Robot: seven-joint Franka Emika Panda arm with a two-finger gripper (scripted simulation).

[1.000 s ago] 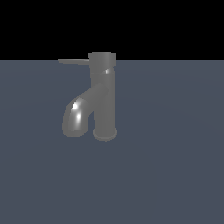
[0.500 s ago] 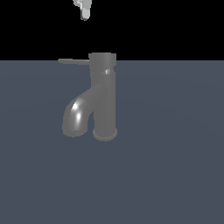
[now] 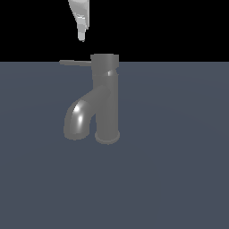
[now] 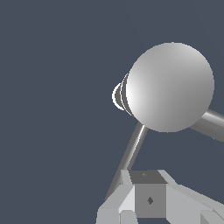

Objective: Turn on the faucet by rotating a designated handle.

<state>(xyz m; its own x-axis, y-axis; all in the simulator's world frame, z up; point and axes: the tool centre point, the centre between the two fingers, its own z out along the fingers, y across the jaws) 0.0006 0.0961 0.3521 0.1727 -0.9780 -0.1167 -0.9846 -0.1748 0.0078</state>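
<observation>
In the exterior view the faucet [image 3: 106, 100] stands upright on the grey worktop [image 3: 179, 170], its thick spout curving down toward that view's left. The handle [image 3: 75, 63], a thin rod, sticks out level from the top cap to the same side. The hand [image 3: 81, 35] hangs above the handle, apart from it. The wrist view looks down on the round cap, with the handle [image 4: 134, 148] reaching toward the hand [image 4: 151, 205]. I cannot tell if the hand is open or closed.
</observation>
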